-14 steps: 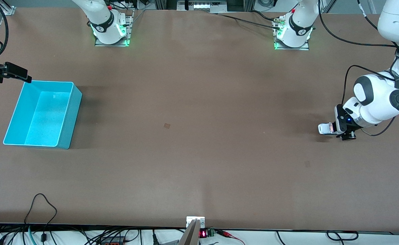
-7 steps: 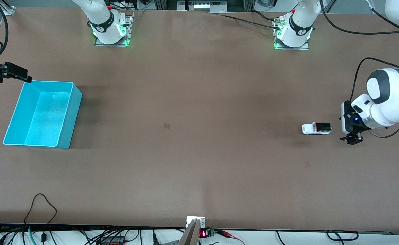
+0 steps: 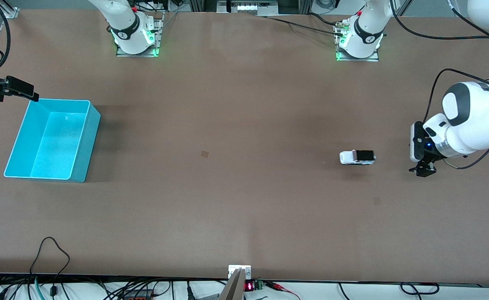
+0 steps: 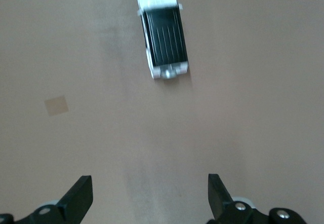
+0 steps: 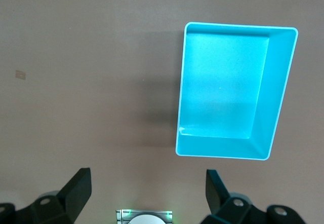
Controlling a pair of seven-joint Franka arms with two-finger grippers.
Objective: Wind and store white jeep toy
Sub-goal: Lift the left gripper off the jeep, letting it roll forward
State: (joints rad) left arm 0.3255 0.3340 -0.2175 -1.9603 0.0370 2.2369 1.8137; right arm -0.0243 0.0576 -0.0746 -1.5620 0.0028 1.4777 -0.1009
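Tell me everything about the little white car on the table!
The white jeep toy is a tiny boxy car with a white body that looks like plastic and a black ribbed roof panel. It stands upright on its wheels on the bare brown table, toward the left arm's end. Its nose points toward the teal bin at the right arm's end. Nothing touches it: the left gripper is open beside its rear, apart from it. The left wrist view shows it a bit blurred.
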